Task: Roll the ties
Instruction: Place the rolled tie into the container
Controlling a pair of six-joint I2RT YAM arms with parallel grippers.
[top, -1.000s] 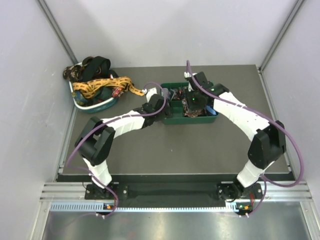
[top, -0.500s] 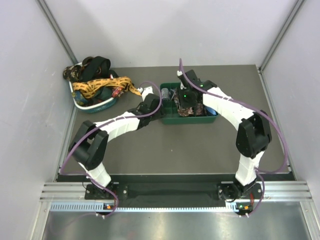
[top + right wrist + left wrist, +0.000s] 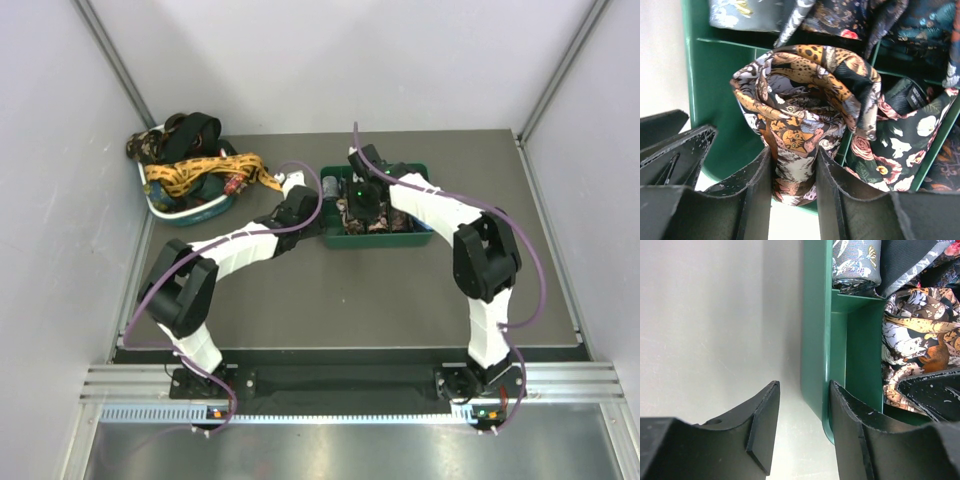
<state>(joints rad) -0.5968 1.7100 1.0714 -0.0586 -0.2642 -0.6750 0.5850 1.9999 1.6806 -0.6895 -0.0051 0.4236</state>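
Note:
My right gripper [image 3: 793,155] is shut on a loosely rolled brown tie [image 3: 800,100] with an animal print. It holds the roll over the left end of the green tray [image 3: 715,100], near the front wall. In the top view the right gripper [image 3: 358,210] hangs above the tray's left half. My left gripper [image 3: 804,390] is open and straddles the tray's left wall [image 3: 815,340], one finger [image 3: 765,425] outside and the other finger [image 3: 850,430] inside, close against the wall. Loose ties [image 3: 200,170], gold-yellow and black, are heaped at the far left.
The heap lies in a teal basket [image 3: 190,212] by the left wall. The tray [image 3: 400,240] has dividers and holds other rolled ties: a black one with roses [image 3: 890,150] and a grey one [image 3: 855,260]. Purple cables loop over both arms.
The right arm has swung left across the tray with the rolled tie in its grip. The left gripper has backed to the tray's left wall and its jaws have narrowed.

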